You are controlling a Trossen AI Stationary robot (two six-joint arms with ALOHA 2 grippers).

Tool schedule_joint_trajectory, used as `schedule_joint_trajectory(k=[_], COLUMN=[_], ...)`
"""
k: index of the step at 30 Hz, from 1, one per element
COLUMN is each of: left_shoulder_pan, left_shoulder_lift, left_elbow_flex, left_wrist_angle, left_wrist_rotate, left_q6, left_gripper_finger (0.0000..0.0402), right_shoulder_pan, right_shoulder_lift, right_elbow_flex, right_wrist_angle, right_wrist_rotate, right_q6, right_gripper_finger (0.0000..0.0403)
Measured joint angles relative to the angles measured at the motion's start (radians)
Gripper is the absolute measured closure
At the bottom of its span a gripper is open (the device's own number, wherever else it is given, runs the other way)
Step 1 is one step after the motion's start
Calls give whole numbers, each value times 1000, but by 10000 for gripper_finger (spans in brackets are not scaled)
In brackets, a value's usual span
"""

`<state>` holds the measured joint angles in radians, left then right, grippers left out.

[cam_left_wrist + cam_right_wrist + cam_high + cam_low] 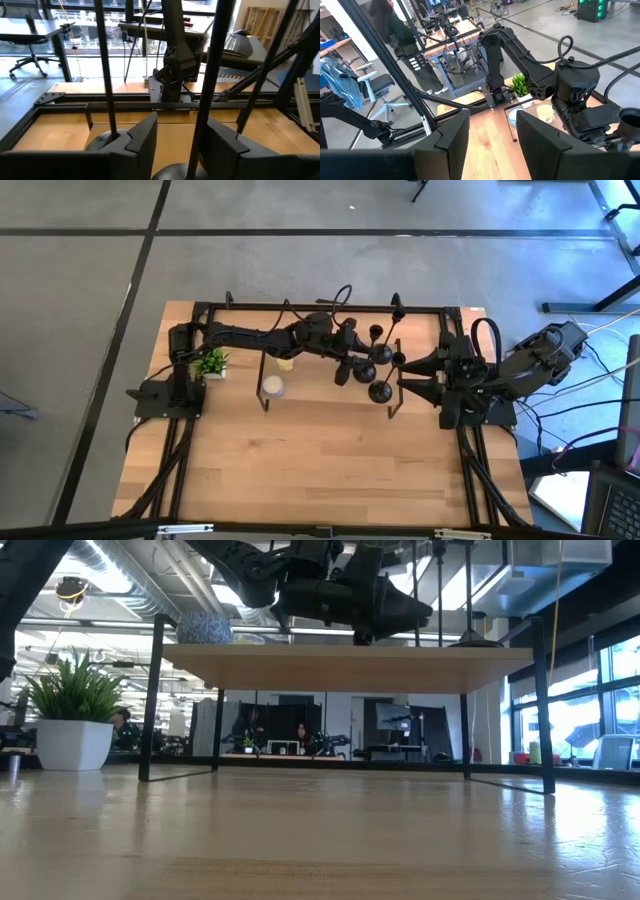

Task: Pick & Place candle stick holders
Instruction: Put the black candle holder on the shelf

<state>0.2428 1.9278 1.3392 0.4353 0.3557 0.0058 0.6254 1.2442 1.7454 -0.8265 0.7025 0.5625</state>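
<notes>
on the light wooden bench (330, 470) stands a black-legged wooden shelf (345, 668). three slim black metal candlesticks (372, 364) stand on the shelf's right part, a small round white candle (272, 386) on its left part. a small green potted plant (211, 364) sits left of the shelf.

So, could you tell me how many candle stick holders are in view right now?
3, upright at the shelf's right end: the front holder, the middle holder by the left hand, the rear holder farther back. None seems hidden.
</notes>
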Motion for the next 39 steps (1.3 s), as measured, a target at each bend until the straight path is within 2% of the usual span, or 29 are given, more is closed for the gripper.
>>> schedule_joint_trajectory(k=[7,16,24,28,33,39], left_shoulder_pan=[1,1,1,-9,-47,-111], left_shoulder_lift=[-31,-117,-189,-198,-201,-200], left_elbow_flex=[0,0,0,-1,0,0], left_wrist_angle=[-42,-276,-466,-526,-579,-581], left_wrist_rotate=[-3,21,8,5,-15,-132], left_q6=[12,47,137,79,53,210], left_gripper_finger=[254,253,253,254,265,304], right_shoulder_pan=[0,0,0,0,0,0], right_shoulder_lift=[0,0,0,0,0,0], right_elbow_flex=[0,0,0,0,0,0], right_wrist_angle=[0,-1,-1,-2,-4,-4], right_wrist_rotate=[0,0,0,1,1,1], right_q6=[3,-1,-13,-13,-13,-13], right_gripper_finger=[236,236,236,236,236,236])
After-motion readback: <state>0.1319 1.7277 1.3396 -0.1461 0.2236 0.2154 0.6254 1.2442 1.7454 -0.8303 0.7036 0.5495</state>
